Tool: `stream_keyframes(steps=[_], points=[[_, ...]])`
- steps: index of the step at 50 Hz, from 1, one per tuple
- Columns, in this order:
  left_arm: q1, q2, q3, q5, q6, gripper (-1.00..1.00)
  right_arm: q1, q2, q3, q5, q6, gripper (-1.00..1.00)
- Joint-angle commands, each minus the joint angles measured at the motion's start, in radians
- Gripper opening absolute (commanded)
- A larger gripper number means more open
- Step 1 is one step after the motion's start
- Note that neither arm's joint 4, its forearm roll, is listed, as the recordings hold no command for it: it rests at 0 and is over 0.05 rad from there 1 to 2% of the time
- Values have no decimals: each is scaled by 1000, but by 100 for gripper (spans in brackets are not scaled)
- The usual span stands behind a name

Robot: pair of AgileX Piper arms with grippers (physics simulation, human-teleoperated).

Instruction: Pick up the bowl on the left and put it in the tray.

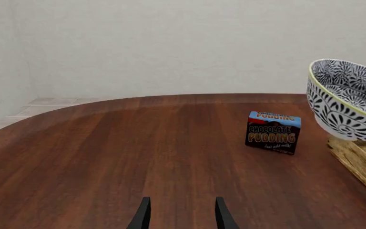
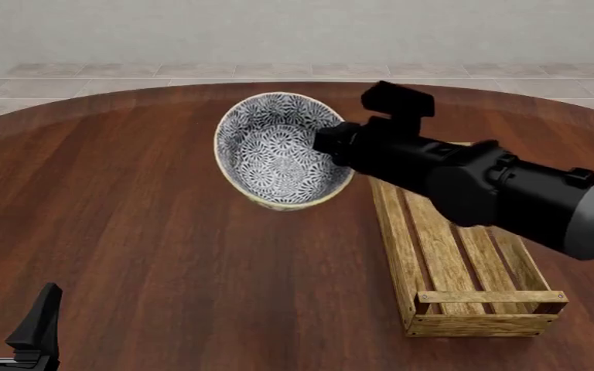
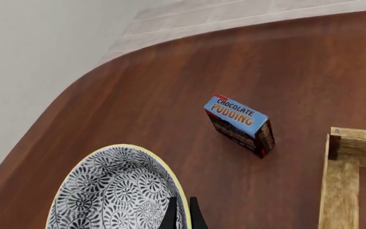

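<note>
The blue-and-white patterned bowl (image 2: 276,151) hangs tilted in the air, its opening turned toward the front camera, just left of the far end of the wooden slatted tray (image 2: 462,297). My right gripper (image 2: 330,143) is shut on its cream rim, which shows pinched between the fingers in the right wrist view, at gripper (image 3: 181,214) and bowl (image 3: 113,191). The left wrist view has the bowl (image 1: 345,102) above the tray's corner (image 1: 361,160). My left gripper (image 2: 10,317) rests open and empty at the table's near left, far from both.
A blue and dark chocolate pudding box (image 1: 272,132) stands on the dark wood table left of the tray's far end, also visible as the box (image 3: 239,125) near the tray (image 3: 354,176). The bowl hides it in the front view.
</note>
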Motion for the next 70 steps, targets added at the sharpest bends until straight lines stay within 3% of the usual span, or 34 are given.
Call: stream_keyframes(steps=[1, 33, 47, 70], points=[[0, 0, 0, 0, 0, 100, -44, -39, 31, -8, 17, -100], [0, 0, 0, 0, 0, 100, -142, -124, 113, -18, 60, -100], [0, 0, 0, 0, 0, 100, -229, -109, 137, -13, 66, -100], [0, 0, 0, 0, 0, 100, -282, -130, 176, -32, 93, -100]])
